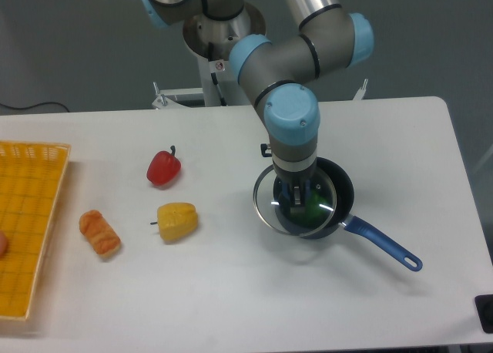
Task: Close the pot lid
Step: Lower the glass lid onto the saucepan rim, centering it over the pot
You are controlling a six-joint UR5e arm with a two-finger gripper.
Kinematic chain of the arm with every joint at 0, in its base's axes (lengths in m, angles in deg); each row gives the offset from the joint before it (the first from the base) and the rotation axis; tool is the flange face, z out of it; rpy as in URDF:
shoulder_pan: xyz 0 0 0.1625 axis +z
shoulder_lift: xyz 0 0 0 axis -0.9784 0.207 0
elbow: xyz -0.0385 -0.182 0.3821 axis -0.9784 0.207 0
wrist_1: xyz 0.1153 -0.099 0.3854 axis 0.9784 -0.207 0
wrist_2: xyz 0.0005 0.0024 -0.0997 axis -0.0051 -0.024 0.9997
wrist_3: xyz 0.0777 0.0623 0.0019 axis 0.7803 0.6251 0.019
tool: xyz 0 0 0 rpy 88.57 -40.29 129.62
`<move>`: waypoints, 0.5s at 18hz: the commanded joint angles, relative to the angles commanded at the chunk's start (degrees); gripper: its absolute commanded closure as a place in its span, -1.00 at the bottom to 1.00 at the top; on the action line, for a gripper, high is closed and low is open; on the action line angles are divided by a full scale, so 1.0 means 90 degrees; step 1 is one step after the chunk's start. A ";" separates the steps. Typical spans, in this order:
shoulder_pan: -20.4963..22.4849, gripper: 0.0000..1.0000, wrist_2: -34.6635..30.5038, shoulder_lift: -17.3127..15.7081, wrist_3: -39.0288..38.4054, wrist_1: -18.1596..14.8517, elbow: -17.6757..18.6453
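Knob pinched in my gripper (297, 198) keeps lid (296, 203) level, offset toward nine o'clock of pot (337, 185)

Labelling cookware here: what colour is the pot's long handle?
Bright blue; the handle of the pot shows clearly in the fixed camera view.

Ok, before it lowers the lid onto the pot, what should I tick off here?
1. Tool gripping the lid by its knob: ok.
2. Lid centred over the pot: not ok, it overhangs the camera-left rim.
3. Lid level: cannot tell.
4. Green item inside sits below the rim: cannot tell.
5. Blue handle clear of the lid: ok.
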 joint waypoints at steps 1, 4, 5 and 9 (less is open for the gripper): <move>0.0010 -0.07 -0.0010 0.0000 0.0049 0.0000 0.0010; 0.0069 -0.07 -0.0010 -0.0020 0.0195 0.0010 0.0049; 0.0078 -0.07 -0.0010 -0.0029 0.0215 0.0010 0.0049; 0.0127 -0.07 -0.0010 -0.0039 0.0225 0.0020 0.0098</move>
